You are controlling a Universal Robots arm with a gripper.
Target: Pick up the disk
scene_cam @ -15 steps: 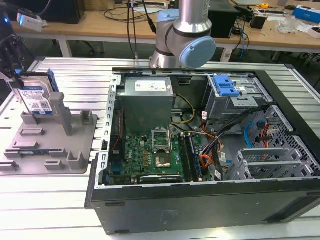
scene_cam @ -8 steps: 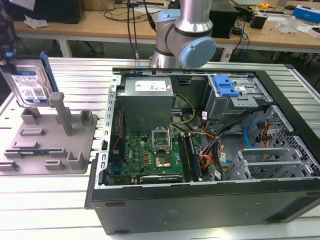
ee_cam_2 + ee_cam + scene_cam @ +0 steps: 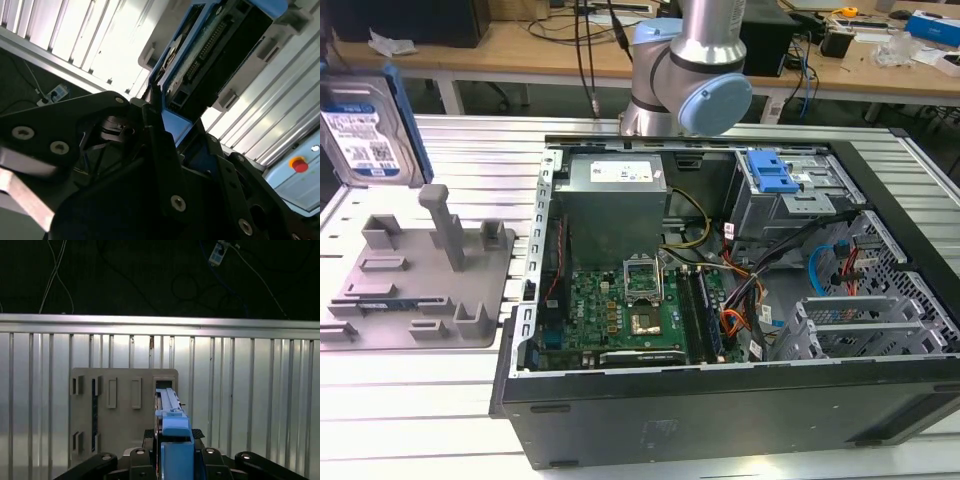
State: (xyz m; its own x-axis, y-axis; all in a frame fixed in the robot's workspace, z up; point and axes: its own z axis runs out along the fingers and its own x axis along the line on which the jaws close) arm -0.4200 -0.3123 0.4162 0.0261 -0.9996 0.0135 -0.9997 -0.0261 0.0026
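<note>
The black end effector (image 3: pixel 165 135), clamped on the disk (image 3: pixel 210 55) by its blue rail edge, holds it aloft, clear of the grey tray (image 3: pixel 420 290) on the bench (image 3: pixel 380 400) (open computer case (image 3: pixel 740 300) alongside); the pick-up looks essentially done.

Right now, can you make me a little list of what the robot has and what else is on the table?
held thing: the disk, up in the air, standing on edge
holder: gripper, shut on the disk's blue rails
below it: grey fixture tray with upright posts
beside the tray: open computer case
in the case: green circuit board, blue bracket
</note>
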